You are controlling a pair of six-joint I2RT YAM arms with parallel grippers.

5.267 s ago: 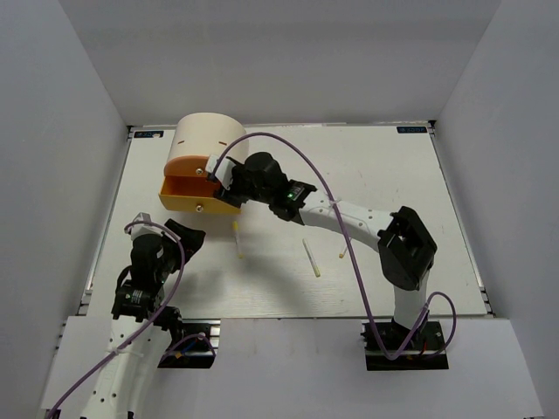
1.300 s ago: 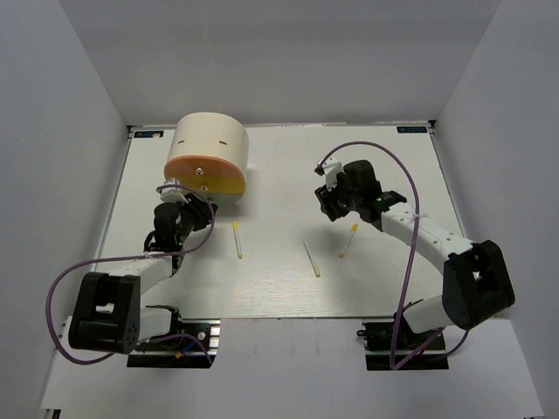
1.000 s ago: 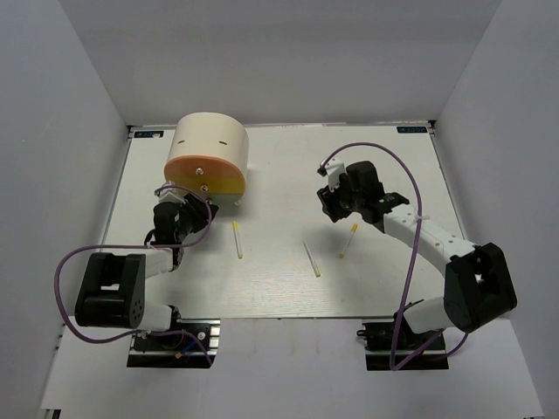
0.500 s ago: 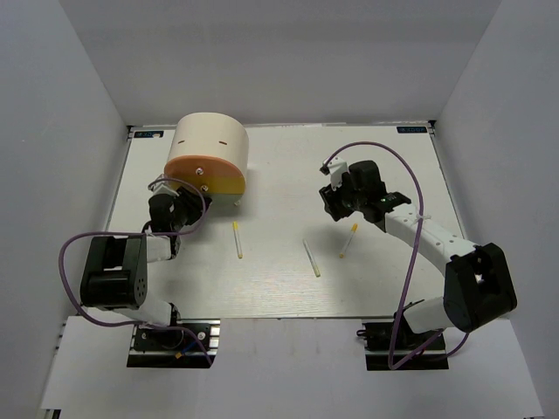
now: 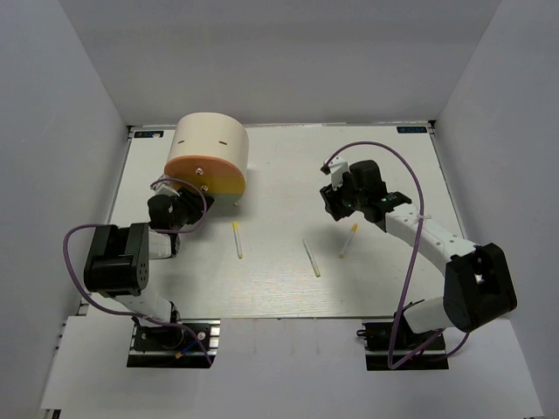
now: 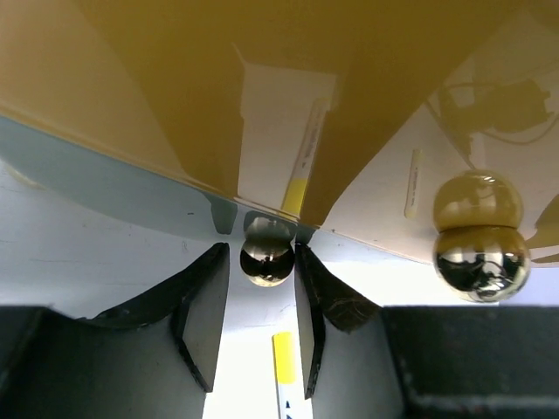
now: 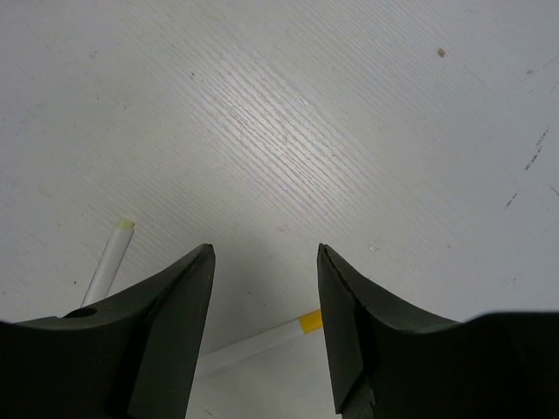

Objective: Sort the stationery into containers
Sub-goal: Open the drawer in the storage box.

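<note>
The cream organiser (image 5: 210, 140) stands at the back left with its orange drawer (image 5: 196, 165) and yellow drawer (image 5: 225, 182) pushed in. My left gripper (image 5: 190, 207) is at its front. In the left wrist view its open fingers (image 6: 203, 305) flank a small shiny knob (image 6: 266, 253) on the pale grey-green front below the yellow one, with narrow gaps. A second knob (image 6: 481, 263) shows to the right. Three pale sticks lie on the table (image 5: 237, 240) (image 5: 312, 258) (image 5: 348, 240). My right gripper (image 5: 336, 202) hovers open and empty over a yellow-banded stick (image 7: 262, 340).
The white table (image 5: 288, 166) is walled by grey panels at left, right and back. Another yellow-tipped stick end (image 6: 284, 358) lies under my left gripper, and one more stick end (image 7: 109, 257) lies left of the right fingers.
My left gripper has moved down to the organiser's front and its jaws have narrowed around the knob. The right arm has moved away to the right and down.
</note>
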